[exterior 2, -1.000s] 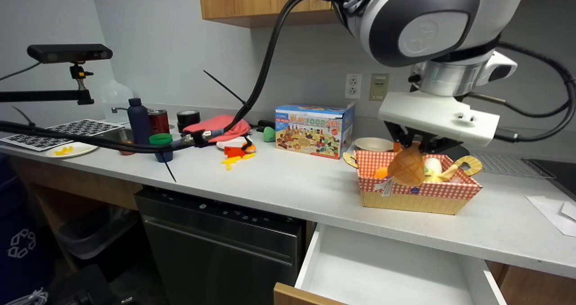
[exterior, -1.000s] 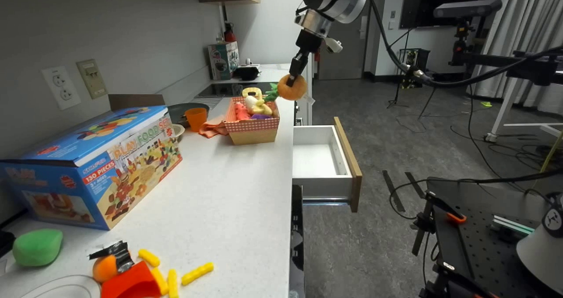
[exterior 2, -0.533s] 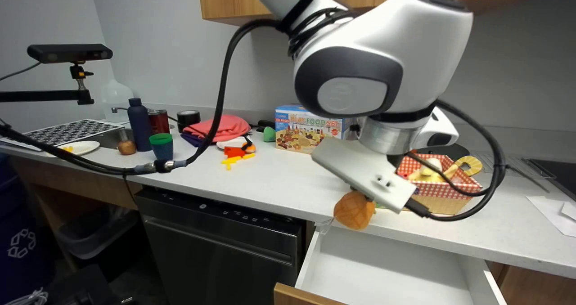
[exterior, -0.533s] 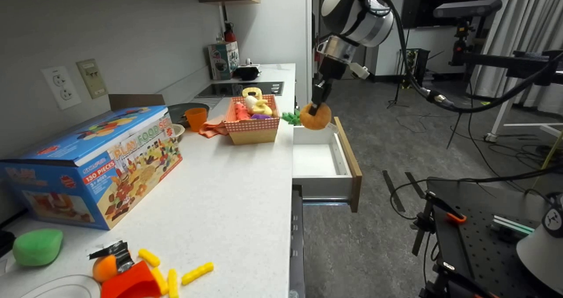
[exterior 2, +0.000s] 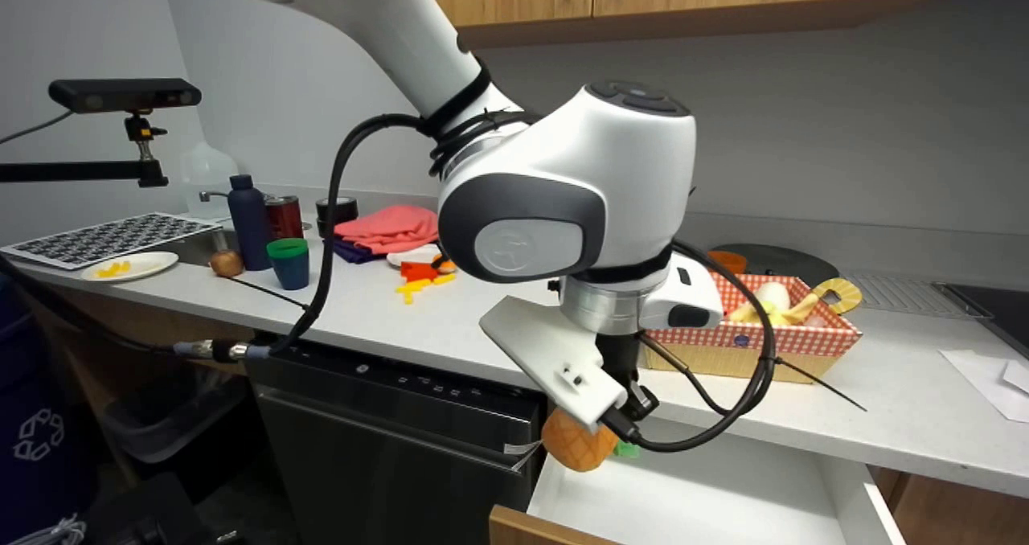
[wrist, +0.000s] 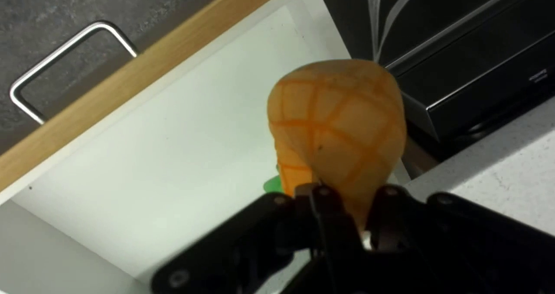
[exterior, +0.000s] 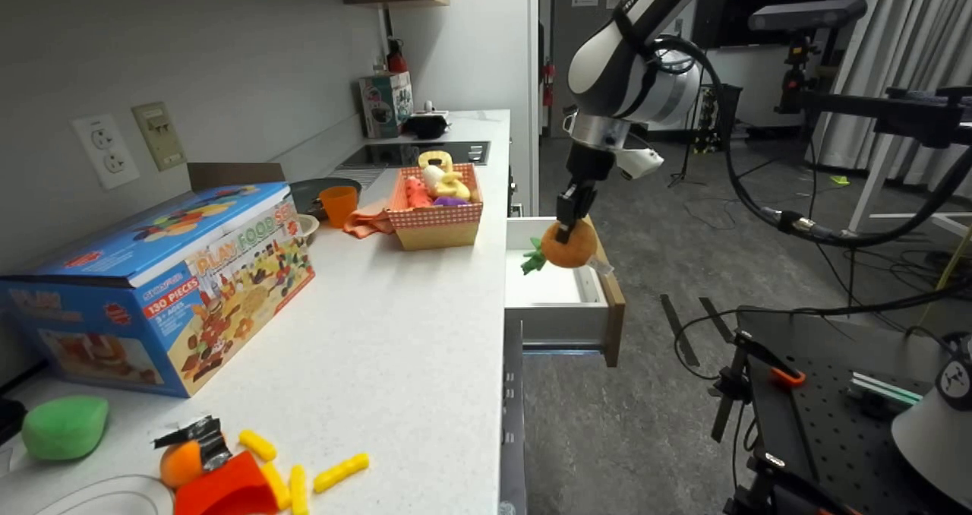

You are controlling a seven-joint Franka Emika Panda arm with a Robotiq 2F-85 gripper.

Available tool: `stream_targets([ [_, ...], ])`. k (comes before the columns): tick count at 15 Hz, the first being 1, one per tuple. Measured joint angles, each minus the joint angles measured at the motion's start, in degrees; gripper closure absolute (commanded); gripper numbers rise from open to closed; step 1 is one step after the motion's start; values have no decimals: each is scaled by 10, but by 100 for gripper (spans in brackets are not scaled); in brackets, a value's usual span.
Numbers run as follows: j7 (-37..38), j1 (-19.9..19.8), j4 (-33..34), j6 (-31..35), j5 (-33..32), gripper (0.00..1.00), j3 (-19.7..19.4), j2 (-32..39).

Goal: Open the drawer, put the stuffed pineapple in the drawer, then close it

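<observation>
1. Pale, speckled countertop [exterior: 402,333]. Its overhanging edge could block any load carried too far inward before being lowered.
2. White-and-grey, jointed robot arm [exterior 2: 579,199]. Reaches down past that edge; too deep a descent might knock its wrist against it.
3. Black-fronted kitchen appliance [exterior 2: 378,465]. Adjoins the storage space; anything let go on this side would probably fall outside.
4. Shallow, white-lined, wooden-fronted drawer [wrist: 173,164]. Stands pulled out, so step 1 of 3 appears complete; a bump on its front panel could push it partly closed.
5. Small, yellow-orange, green-leaved plush pineapple [wrist: 336,116]. Hangs tilted above the drawer, leaves directed inward; in the wrist view its body overlaps the side wall nearest the appliance. Height above the rim cannot be told. Release here might strike that wall and tip it outward, the body seeming off-centre; a shift inward seems called for.
6. Black, 2-fingered gripper [wrist: 352,196]. Jaws are clenched on the plush pineapple; soft cloth may slip if jarred, or cling when freed.
7. Pale, ribbon-like tag [exterior 2: 518,449]. Trails from the body; left draped over the rim, it could be pinched at closing.
</observation>
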Motion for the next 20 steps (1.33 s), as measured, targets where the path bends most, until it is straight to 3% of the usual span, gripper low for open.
stream_targets([
  [5, 67, 21, -27, 56, -4, 96, 0, 0],
  [6, 84, 25, -33, 75, -13, 65, 0, 0],
  [11, 197, 43, -64, 159, -118, 29, -12, -1],
  [14, 272, 60, -79, 207, -209, 5, -41, -1],
  [16, 319, 76, -84, 227, -271, 0, -71, -1],
  [20, 364, 97, -85, 233, -345, 0, -108, -2],
])
